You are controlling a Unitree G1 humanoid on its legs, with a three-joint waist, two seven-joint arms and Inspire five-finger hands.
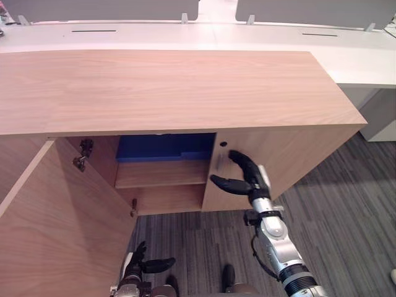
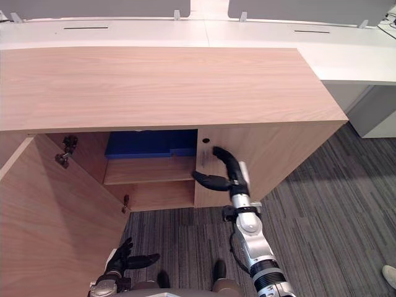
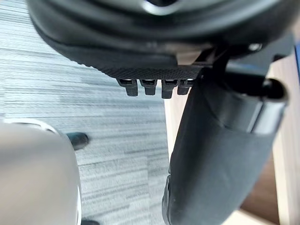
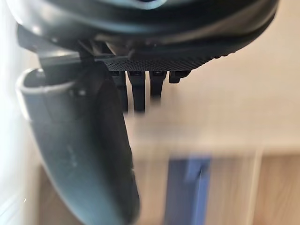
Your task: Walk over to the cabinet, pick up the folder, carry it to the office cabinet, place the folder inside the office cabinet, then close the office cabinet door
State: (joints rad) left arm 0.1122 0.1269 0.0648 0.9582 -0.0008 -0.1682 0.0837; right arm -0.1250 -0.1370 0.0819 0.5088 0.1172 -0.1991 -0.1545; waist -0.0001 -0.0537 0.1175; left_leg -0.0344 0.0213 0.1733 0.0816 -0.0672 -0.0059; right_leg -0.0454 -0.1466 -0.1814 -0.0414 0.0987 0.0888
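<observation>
The right robot hand [image 1: 247, 178] is held up with fingers loosely spread and nothing in it, just in front of the shut right-hand panel [image 1: 281, 158] of the office cabinet [image 1: 173, 86]; whether the panel is actually being touched can't be made out. The left robot hand [image 1: 140, 262] is hung low over the carpet [image 1: 346, 216], relaxed and empty too. The blue folder [image 1: 164, 147] is lying on the upper shelf [image 1: 161, 174] inside, so the placing looks done and only the door seems to be left, though that's a guess. Here's where trouble could be expected: the open door [image 1: 59, 216] is swung wide out on the left, well apart from the raised hand, so if the shut panel gets pushed instead, nothing will be closed at all. If the door is swung in while the right fingers are parked by the middle edge, they could get pinched between door and panel. A slap from the low left hand could bounce the door back off its hinge [image 1: 81, 154] side instead of seating it. The folder doesn't stick out over the shelf edge, but if it poked forward the door would be blocked or the folder shoved askew.
</observation>
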